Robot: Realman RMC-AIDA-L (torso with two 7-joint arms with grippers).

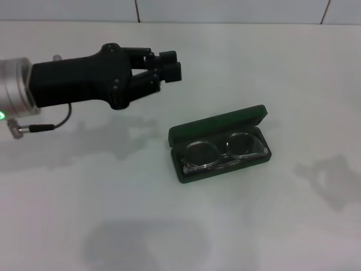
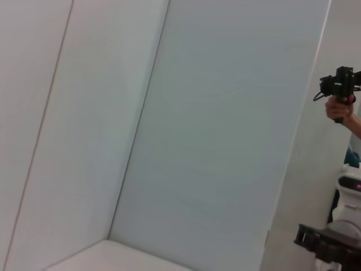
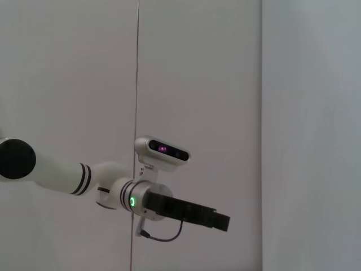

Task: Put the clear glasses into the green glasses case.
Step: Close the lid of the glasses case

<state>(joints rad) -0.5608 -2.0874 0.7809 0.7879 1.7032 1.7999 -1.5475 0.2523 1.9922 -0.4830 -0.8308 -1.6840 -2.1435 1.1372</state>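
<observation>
My left hand (image 1: 169, 65) hangs above the white bench (image 1: 67, 226), on the left and far side of the scene. Its black fingers (image 1: 167, 56) point to the right, and they stand a little apart with nothing between them, so the hand is partly open and empty. A thin black cable (image 1: 53, 125) hangs under the wrist.

The green glasses case (image 1: 220, 143) lies on the bench near the middle, a little to the right, and well apart from my left hand. Its lid (image 1: 217, 125) is open and stands up along the far side. The clear glasses (image 1: 223, 152) lie inside the case, folded, with the two round lenses side by side on the dark lining.

My right hand does not show in the head view. The right wrist view looks at a pale wall, and there my left arm (image 3: 62, 175) shows from the side, with a green light on the wrist. The left wrist view shows mostly pale wall panels.
</observation>
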